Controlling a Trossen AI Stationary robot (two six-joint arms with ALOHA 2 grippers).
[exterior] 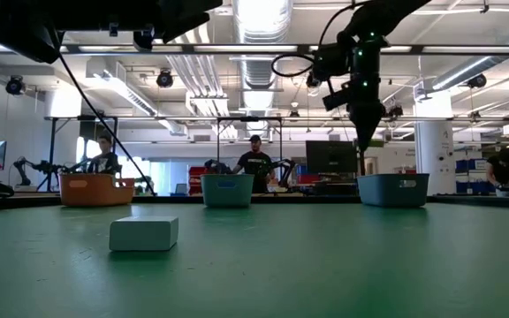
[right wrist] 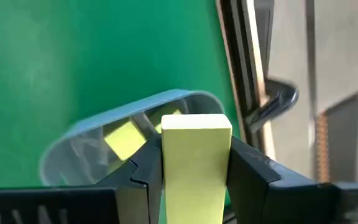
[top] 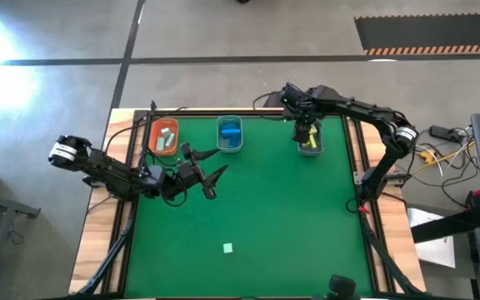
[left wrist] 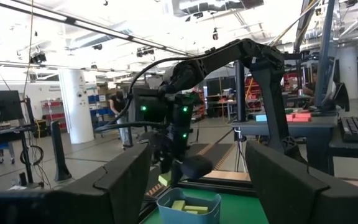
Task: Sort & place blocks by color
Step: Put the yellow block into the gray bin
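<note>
**Yellow block held over its bin: risks at the release**

A pale yellow rectangular block (right wrist: 196, 165) is clamped between the jaws of the right gripper (right wrist: 196, 171), which are closed partway onto its two sides. It is held just above the small grey plastic bin (top: 309, 147) at the far right of the green surface (top: 257, 208), where other yellow blocks (right wrist: 124, 139) already lie. In the right wrist view the held block is seen over the near rim rather than over the middle of the bin, so a release from here could be judged to strike the rim and bounce onto the surface. A light bin could also be tipped or pushed if the jaws were lowered against its wall.

The left gripper (top: 209, 178) is held near the middle of the surface with its jaws spread wide and nothing between them. It stands close to the small orange bin (top: 164, 137) holding mint blocks and to the clear bin (top: 230, 135) holding blue blocks (top: 231, 131); a careless sweep could knock either.

One pale mint green block (top: 228, 247) is left lying alone near the front edge of the surface, well apart from both arms. Being small and flat, it could be pushed aside rather than gripped if approached off-centre.
</note>
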